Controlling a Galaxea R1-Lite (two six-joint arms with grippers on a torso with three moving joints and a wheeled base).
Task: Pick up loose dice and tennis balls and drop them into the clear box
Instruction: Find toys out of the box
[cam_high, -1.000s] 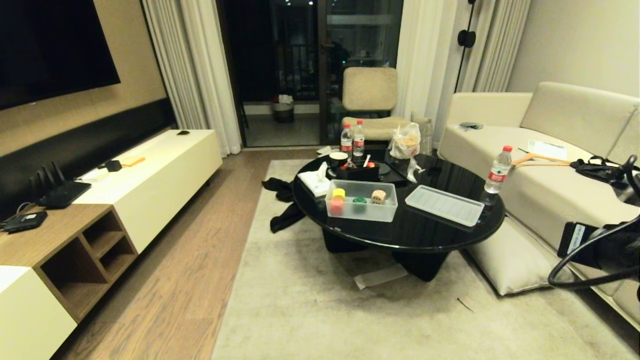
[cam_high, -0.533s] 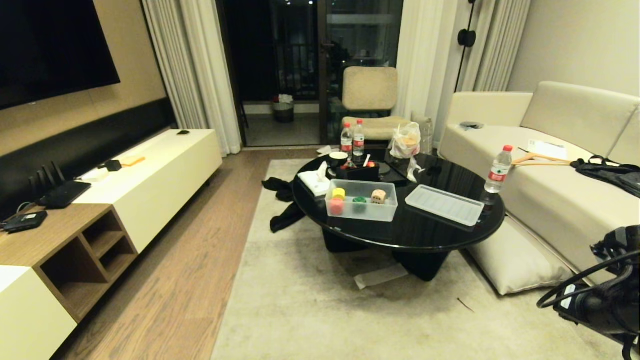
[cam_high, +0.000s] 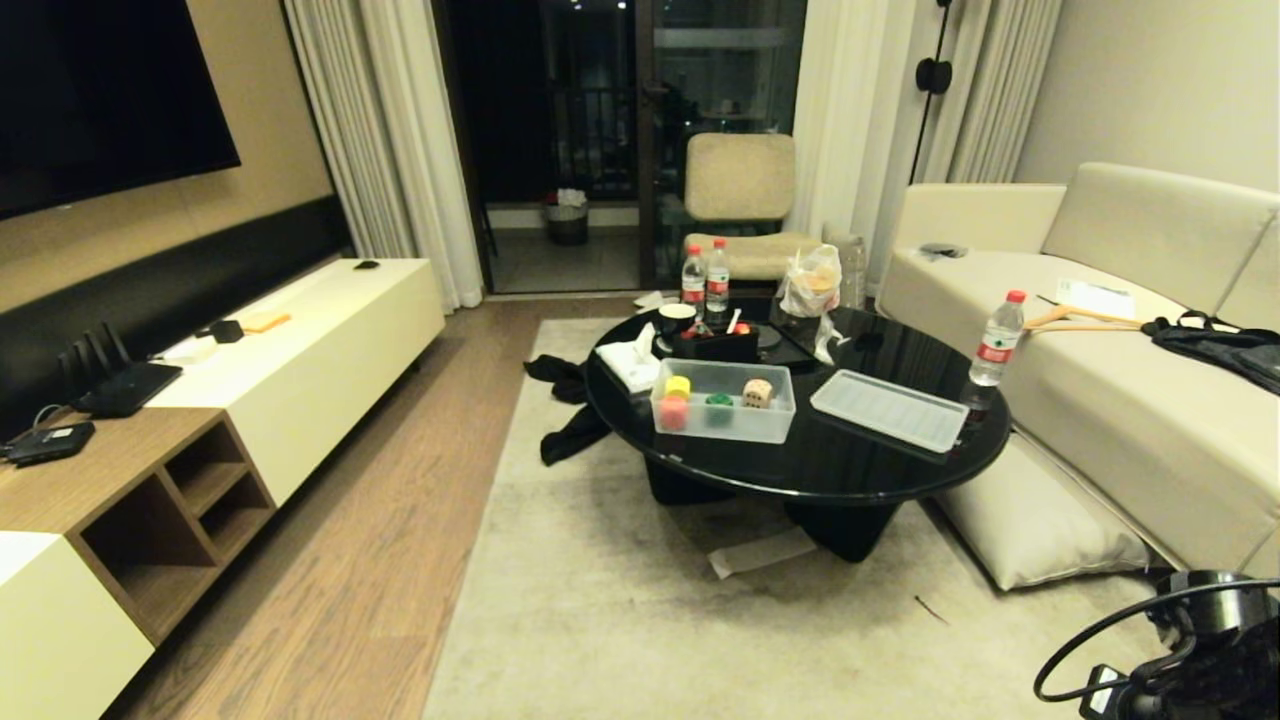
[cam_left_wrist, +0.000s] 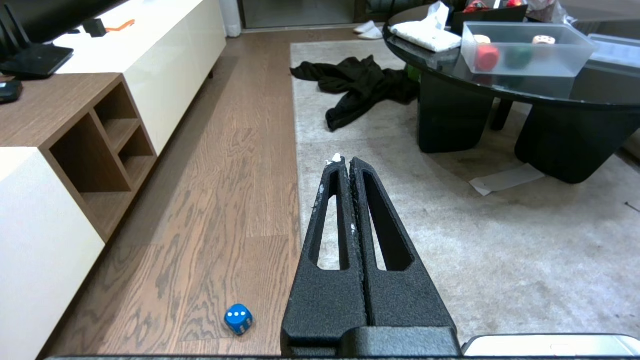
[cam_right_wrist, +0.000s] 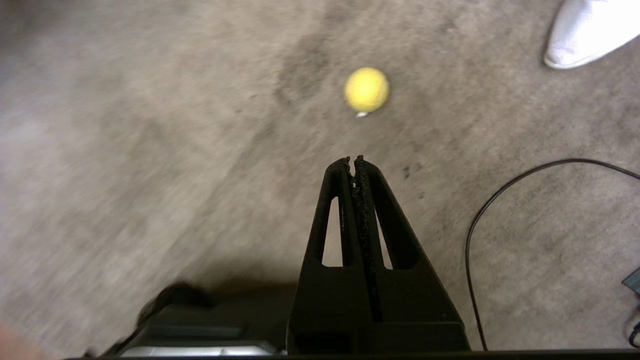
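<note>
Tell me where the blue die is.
The blue die shows only in the left wrist view, lying on the wood floor beside the rug's edge, near the shut left gripper.

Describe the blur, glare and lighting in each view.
Head view: warm, dim indoor light; the glossy black table mirrors the room. Left wrist view: sharp, the blue die crisp on the wood floor. Right wrist view: carpet smeared by motion blur, tennis ball soft-edged, right gripper sharp.

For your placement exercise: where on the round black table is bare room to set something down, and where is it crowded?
Free: the near rim of the table, in front of the clear box and the lid. Crowded: the far side, with the water bottles, black organiser tray, tissues and plastic bag.
</note>
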